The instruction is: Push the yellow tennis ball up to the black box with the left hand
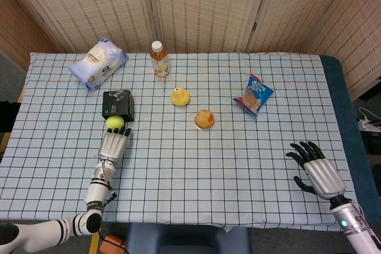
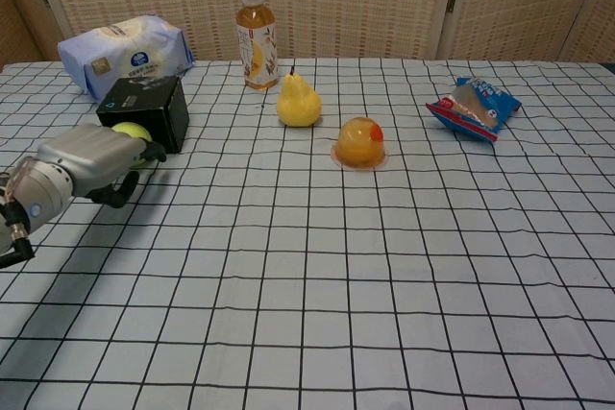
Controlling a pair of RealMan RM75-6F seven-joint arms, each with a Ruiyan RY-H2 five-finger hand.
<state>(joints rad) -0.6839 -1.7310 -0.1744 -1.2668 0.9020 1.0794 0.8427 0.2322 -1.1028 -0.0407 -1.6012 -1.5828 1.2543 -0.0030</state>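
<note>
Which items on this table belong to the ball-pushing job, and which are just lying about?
Job:
yellow tennis ball, against the black box
black box
left hand, fingers at the ball

Lying about:
white wipes pack
amber drink bottle
yellow pear-shaped toy
orange jelly cup
blue snack bag
right hand, idle

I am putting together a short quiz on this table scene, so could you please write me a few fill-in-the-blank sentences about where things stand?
1. The yellow tennis ball lies between the left hand and the ____ box.
2. The hand nearest the ball is the robot's ____ one.
3. The right hand holds ____.
4. The drink bottle stands ____ on the checked cloth.

Missing words: black; left; nothing; upright
</note>
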